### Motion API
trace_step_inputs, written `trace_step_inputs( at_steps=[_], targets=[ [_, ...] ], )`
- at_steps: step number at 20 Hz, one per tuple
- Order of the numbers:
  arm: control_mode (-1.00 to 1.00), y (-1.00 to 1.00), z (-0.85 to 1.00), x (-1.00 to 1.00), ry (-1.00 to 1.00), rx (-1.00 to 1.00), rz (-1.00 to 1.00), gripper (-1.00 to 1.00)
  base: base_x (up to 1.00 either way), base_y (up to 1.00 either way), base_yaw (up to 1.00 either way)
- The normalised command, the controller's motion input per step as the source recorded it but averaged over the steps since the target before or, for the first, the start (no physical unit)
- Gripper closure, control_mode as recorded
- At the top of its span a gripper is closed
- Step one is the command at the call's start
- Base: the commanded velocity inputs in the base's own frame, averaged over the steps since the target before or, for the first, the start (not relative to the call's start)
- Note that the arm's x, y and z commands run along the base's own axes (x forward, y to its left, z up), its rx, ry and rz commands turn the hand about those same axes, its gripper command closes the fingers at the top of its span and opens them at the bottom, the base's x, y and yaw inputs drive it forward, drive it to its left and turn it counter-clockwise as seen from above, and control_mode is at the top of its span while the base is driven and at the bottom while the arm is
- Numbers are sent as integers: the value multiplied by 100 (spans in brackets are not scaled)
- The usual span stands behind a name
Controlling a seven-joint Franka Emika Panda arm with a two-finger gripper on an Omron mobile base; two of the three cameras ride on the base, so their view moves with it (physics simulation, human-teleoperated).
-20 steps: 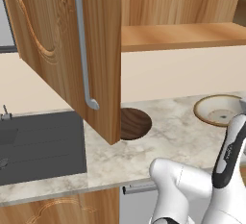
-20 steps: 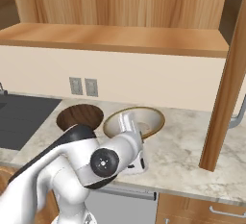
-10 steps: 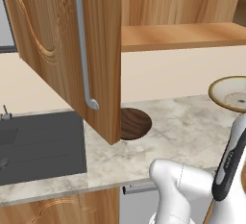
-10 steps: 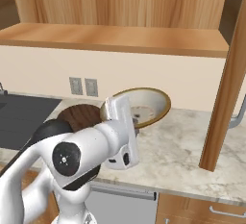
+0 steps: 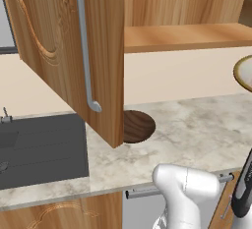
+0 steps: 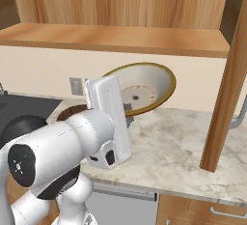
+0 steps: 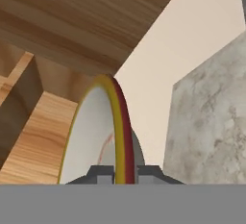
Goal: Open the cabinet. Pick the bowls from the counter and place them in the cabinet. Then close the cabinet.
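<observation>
You've got the counter (image 5: 197, 125) in front: pale beige-grey marbled stone w/ faint veins, thick edge, cream wall behind it. Dark grey sink basin (image 5: 42, 147) sits sunk at the left in the left base view. Two grey wall outlets (image 6: 75, 86) show on the backsplash in the right base view.

Cabinet (image 6: 116, 38) hangs above, warm-brown grained wood, both doors swung open; shelf floor is a lighter smooth plank. Left door (image 5: 69, 46) has a carved curved line and a long vertical grey bar handle (image 5: 84, 46). Right door (image 6: 226, 98) shows edge-on in the right base view.

Tan bowl (image 6: 144, 90) is up off the counter, tilted on edge just below the shelf level, pale speckled inside w/ a reddish ring mark facing you, yellow-tan rim. In the hand view its rim (image 7: 117, 122) runs straight up between the tips, yellow then dark red bands. Gripper (image 7: 126, 174) fingers are pinched tight on that rim.

Dark wood bowl (image 5: 137, 126) sits flat on the counter, round, grained, partly hidden behind the left door's lower corner, well apart from the tan one.
</observation>
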Motion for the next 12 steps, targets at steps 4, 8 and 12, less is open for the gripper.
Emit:
trace_step_inputs(
  at_steps=[4,8,12],
  targets=[
    [-100,16,73,-25,-10,0,-2,100,0,0,0],
    [-100,28,39,11,-4,0,0,100,0,0,0],
    [-100,20,15,41,0,0,0,100,0,0,0]
  ],
)
